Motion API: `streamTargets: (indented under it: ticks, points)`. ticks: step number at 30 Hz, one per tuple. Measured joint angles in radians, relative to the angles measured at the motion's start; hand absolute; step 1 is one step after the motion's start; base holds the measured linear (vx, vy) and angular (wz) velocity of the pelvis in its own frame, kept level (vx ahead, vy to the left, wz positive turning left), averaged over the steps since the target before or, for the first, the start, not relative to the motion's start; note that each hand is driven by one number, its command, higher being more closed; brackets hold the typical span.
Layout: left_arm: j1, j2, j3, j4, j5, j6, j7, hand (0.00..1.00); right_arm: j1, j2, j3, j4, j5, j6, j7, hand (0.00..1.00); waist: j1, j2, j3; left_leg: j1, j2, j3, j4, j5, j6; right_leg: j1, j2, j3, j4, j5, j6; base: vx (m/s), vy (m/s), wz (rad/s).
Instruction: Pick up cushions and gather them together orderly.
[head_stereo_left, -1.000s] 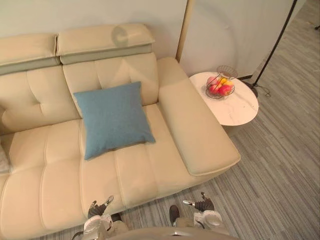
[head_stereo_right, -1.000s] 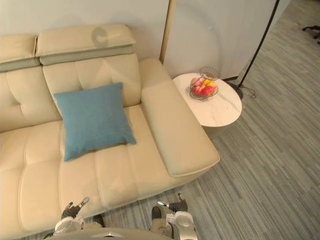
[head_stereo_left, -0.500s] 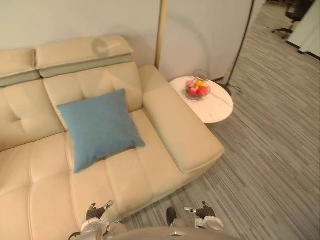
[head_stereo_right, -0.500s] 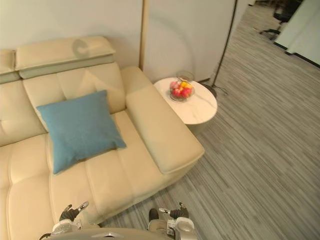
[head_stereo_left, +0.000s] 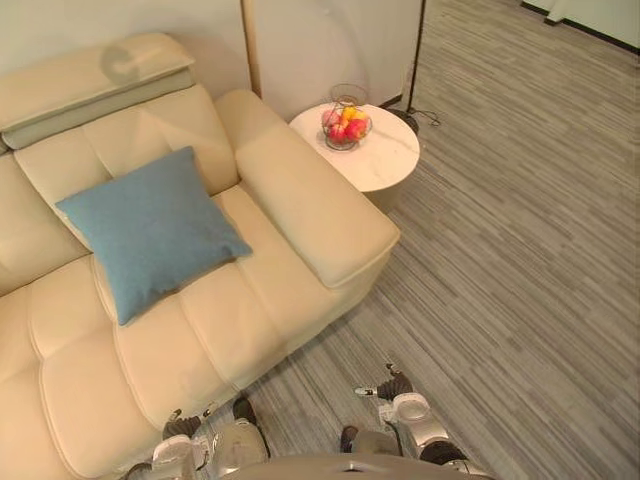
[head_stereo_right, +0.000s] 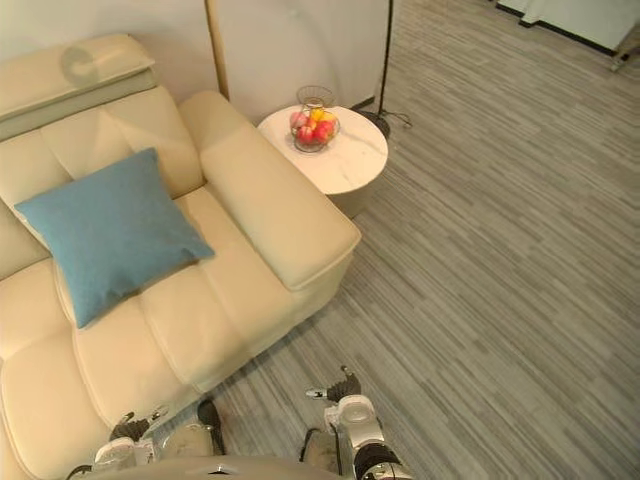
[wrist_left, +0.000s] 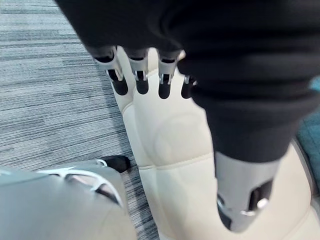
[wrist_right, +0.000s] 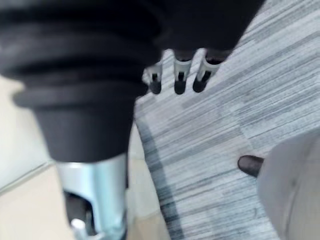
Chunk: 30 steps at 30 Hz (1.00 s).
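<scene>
Grey striped carpet (head_stereo_left: 500, 250) covers the room, and a cream sofa (head_stereo_left: 190, 340) stands on it at the left side. On the seat, leaning a little against the backrest, lies one blue cushion (head_stereo_left: 150, 230). It is well ahead of the left hand (head_stereo_left: 182, 442), and no hand touches it. The left hand hangs low just at the front edge of the sofa, its fingers (wrist_left: 142, 80) straight and loose, holding nothing. From the head camera this hand looks small. The left wrist view tells more: past the fingers is the cream seat padding with its seams, and the thumb (wrist_left: 245, 200) stands apart from them.

Farther ahead, to the right of the cushion and beyond the armrest (head_stereo_left: 310, 205), a round white side table (head_stereo_left: 385, 165) carries a wire bowl of fruit (head_stereo_left: 345, 122). A thin black lamp pole (head_stereo_left: 416, 50) rises just behind it.

The right hand (head_stereo_left: 393, 388) hangs over the carpet near the sofa's front corner, touching nothing, also relaxed and empty. The right wrist view shows the carpet stripes past its fingers and some cream sofa close to its thumb.
</scene>
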Motion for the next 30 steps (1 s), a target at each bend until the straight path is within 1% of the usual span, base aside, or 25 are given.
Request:
streamTargets:
  ticks: [1, 2, 3, 4, 5, 6, 7, 8, 9, 10, 11, 12, 13, 14, 15, 17, 18, 19, 21, 23, 27, 28, 29, 30]
  points:
    - [-0.001, 0.000, 0.000, -0.001, 0.000, 0.000, -0.004, 0.00, 0.008, -0.007, -0.002, 0.007, 0.000, 0.000, 0.000, 0.00, -0.009, 0.001, -0.001, -0.002, -0.008, -0.021, -0.036, 0.043, -0.015, -0.013, -0.001, -0.006, -0.001, 0.007, -0.008, -0.16, -0.071, 0.06]
    - [-0.010, -0.003, 0.000, -0.001, 0.001, 0.001, -0.006, 0.00, 0.017, -0.011, -0.010, 0.018, 0.000, 0.000, 0.000, 0.00, -0.012, -0.001, 0.001, -0.011, -0.007, -0.040, -0.011, 0.022, -0.013, -0.026, -0.004, -0.009, 0.001, 0.018, -0.017, -0.15, -0.066, -0.07]
    - [-0.006, -0.007, 0.003, 0.000, 0.002, 0.003, -0.007, 0.00, 0.027, -0.014, -0.031, 0.029, 0.000, 0.005, -0.001, 0.00, -0.007, -0.002, 0.001, -0.008, -0.008, -0.053, 0.048, -0.035, -0.005, -0.032, -0.007, 0.000, 0.001, 0.028, -0.021, -0.12, -0.041, -0.19]
    - [-0.004, -0.009, 0.005, 0.000, 0.002, 0.004, -0.007, 0.00, 0.035, -0.015, -0.046, 0.027, 0.001, 0.006, -0.001, 0.00, -0.007, -0.003, 0.002, -0.006, -0.010, -0.058, 0.084, -0.067, -0.004, -0.033, -0.011, 0.003, 0.000, 0.033, -0.021, -0.09, 0.009, -0.26]
    - [-0.003, -0.016, 0.006, -0.002, 0.003, 0.006, -0.013, 0.00, 0.050, -0.017, -0.072, 0.018, 0.007, 0.005, -0.001, 0.00, -0.015, -0.010, 0.006, 0.000, -0.018, -0.075, 0.178, -0.158, -0.008, -0.037, -0.019, 0.014, -0.010, 0.050, -0.015, -0.08, 0.044, -0.18]
    - [-0.004, -0.019, 0.006, -0.003, 0.003, 0.006, -0.016, 0.00, 0.052, -0.017, -0.080, 0.017, 0.006, 0.005, -0.001, 0.00, -0.019, -0.009, 0.005, 0.004, -0.018, -0.076, 0.207, -0.188, -0.010, -0.038, -0.019, 0.021, -0.019, 0.055, -0.019, -0.11, 0.095, -0.29]
    - [-0.009, -0.022, 0.008, -0.006, 0.004, 0.007, -0.025, 0.00, 0.060, -0.016, -0.084, 0.017, 0.006, 0.006, -0.001, 0.00, -0.020, -0.007, 0.004, 0.023, -0.021, -0.077, 0.254, -0.246, -0.013, -0.038, -0.019, 0.038, -0.035, 0.076, -0.011, -0.10, 0.107, -0.28]
    - [-0.011, -0.023, 0.008, -0.009, 0.004, 0.007, -0.028, 0.00, 0.062, -0.015, -0.086, 0.016, 0.006, 0.006, -0.001, 0.00, -0.021, -0.007, 0.003, 0.033, -0.023, -0.079, 0.275, -0.276, -0.015, -0.037, -0.019, 0.046, -0.045, 0.085, -0.009, -0.13, 0.169, -0.47]
    - [-0.020, -0.029, 0.015, -0.012, 0.004, 0.007, -0.031, 0.00, 0.069, -0.013, -0.091, 0.006, 0.007, 0.005, 0.000, 0.00, -0.024, 0.003, -0.004, 0.063, -0.032, -0.104, 0.299, -0.349, -0.021, -0.038, -0.015, 0.062, -0.073, 0.114, 0.007, -0.26, 0.367, -0.77]
    - [-0.025, -0.011, 0.044, -0.012, 0.003, 0.009, -0.033, 0.00, 0.106, 0.037, -0.146, -0.014, 0.023, 0.005, 0.003, 0.00, -0.041, -0.047, -0.054, 0.097, -0.113, -0.068, 0.131, -0.324, 0.008, -0.035, -0.056, 0.084, -0.182, 0.195, 0.023, -0.24, 0.358, -0.71]
    - [-0.027, -0.003, 0.044, -0.012, 0.003, 0.009, -0.034, 0.00, 0.114, 0.043, -0.164, -0.013, 0.024, 0.006, 0.003, 0.00, -0.048, -0.062, -0.065, 0.104, -0.131, -0.064, 0.094, -0.306, 0.014, -0.026, -0.063, 0.084, -0.208, 0.210, 0.017, -0.18, 0.326, -0.47]
    - [-0.033, 0.000, 0.044, -0.012, 0.004, 0.009, -0.034, 0.00, 0.121, 0.043, -0.183, -0.012, 0.024, 0.006, 0.002, 0.00, -0.052, -0.066, -0.067, 0.114, -0.147, -0.062, 0.066, -0.294, 0.017, -0.008, -0.064, 0.085, -0.240, 0.230, 0.014, 0.01, 0.083, -0.04]
    - [-0.033, -0.001, 0.044, -0.011, 0.003, 0.009, -0.034, 0.00, 0.126, 0.043, -0.199, -0.010, 0.026, 0.007, 0.002, 0.00, -0.054, -0.066, -0.067, 0.123, -0.154, -0.059, 0.052, -0.287, 0.019, 0.002, -0.065, 0.087, -0.252, 0.236, 0.012, 0.03, 0.080, -0.06]
    - [-0.031, -0.002, 0.044, -0.008, 0.004, 0.010, -0.034, 0.00, 0.128, 0.043, -0.206, -0.009, 0.038, 0.008, 0.002, 0.00, -0.055, -0.063, -0.068, 0.133, -0.159, -0.051, 0.036, -0.279, 0.027, 0.005, -0.066, 0.091, -0.255, 0.246, 0.021, 0.03, 0.032, -0.10]
    - [-0.030, -0.003, 0.044, -0.006, 0.004, 0.011, -0.034, 0.00, 0.130, 0.043, -0.208, -0.009, 0.043, 0.009, 0.002, 0.00, -0.054, -0.060, -0.071, 0.137, -0.160, -0.046, 0.030, -0.274, 0.022, 0.005, -0.065, 0.092, -0.254, 0.248, 0.025, 0.05, 0.027, -0.14]
    - [-0.030, -0.006, 0.043, -0.001, 0.004, 0.017, -0.034, 0.00, 0.134, 0.042, -0.217, -0.009, 0.043, 0.010, 0.002, 0.00, -0.052, -0.049, -0.082, 0.154, -0.156, -0.039, 0.016, -0.268, 0.024, 0.007, -0.054, 0.096, -0.252, 0.248, 0.025, 0.09, -0.001, -0.17]
    - [-0.030, -0.008, 0.043, -0.001, 0.004, 0.017, -0.034, 0.00, 0.134, 0.041, -0.218, -0.009, 0.043, 0.014, 0.001, 0.00, -0.049, -0.051, -0.090, 0.163, -0.153, -0.030, 0.013, -0.263, 0.033, 0.008, -0.046, 0.101, -0.251, 0.248, 0.025, 0.07, -0.008, -0.19]
    - [-0.030, -0.009, 0.043, -0.001, 0.004, 0.017, -0.034, 0.00, 0.134, 0.041, -0.219, -0.009, 0.043, 0.015, 0.001, 0.00, -0.046, -0.048, -0.092, 0.170, -0.151, -0.024, 0.012, -0.262, 0.033, 0.008, -0.042, 0.104, -0.251, 0.247, 0.025, 0.14, -0.024, -0.32]
    - [-0.041, -0.034, 0.043, -0.001, 0.004, 0.017, -0.035, 0.00, 0.133, 0.039, -0.237, -0.014, 0.045, 0.017, 0.002, 0.00, -0.044, -0.024, -0.096, 0.191, -0.142, 0.001, 0.006, -0.262, 0.032, 0.005, -0.025, 0.119, -0.251, 0.247, 0.025, 0.14, -0.036, -0.35]
    - [-0.050, -0.041, 0.043, -0.001, 0.004, 0.017, -0.036, 0.00, 0.133, 0.036, -0.237, -0.014, 0.046, 0.018, 0.002, 0.00, -0.044, -0.021, -0.095, 0.196, -0.137, 0.011, 0.007, -0.265, 0.032, 0.005, -0.020, 0.124, -0.250, 0.247, 0.024, 0.05, -0.029, -0.25]
    - [-0.048, -0.067, 0.042, -0.001, 0.004, 0.017, -0.035, 0.00, 0.133, 0.041, -0.232, -0.015, 0.048, 0.020, 0.002, 0.00, -0.031, -0.026, -0.087, 0.226, -0.103, 0.103, 0.050, -0.305, 0.017, -0.007, 0.021, 0.191, -0.218, 0.245, 0.022, -0.02, -0.036, -0.67]
    - [-0.045, -0.079, 0.041, -0.001, 0.003, 0.017, -0.034, 0.00, 0.133, 0.041, -0.224, -0.017, 0.053, 0.020, 0.001, 0.00, -0.032, -0.026, -0.086, 0.224, -0.090, 0.139, 0.077, -0.325, 0.014, -0.024, 0.029, 0.188, -0.210, 0.242, 0.018, -0.09, -0.047, -0.93]
    - [-0.044, -0.090, 0.040, -0.002, 0.002, 0.017, -0.032, 0.00, 0.131, 0.041, -0.213, -0.019, 0.055, 0.020, 0.001, 0.00, -0.028, -0.022, -0.081, 0.221, -0.074, 0.185, 0.094, -0.338, 0.016, -0.045, 0.026, 0.151, -0.204, 0.215, -0.016, -0.10, -0.059, -1.18]
    - [-0.044, -0.107, 0.037, -0.003, 0.001, 0.017, -0.031, 0.00, 0.128, 0.043, -0.213, -0.024, 0.063, 0.021, 0.001, 0.00, -0.031, -0.021, -0.080, 0.222, -0.064, 0.235, 0.097, -0.341, 0.017, -0.072, 0.000, 0.043, -0.175, 0.194, -0.048, -0.08, -0.037, -1.19]
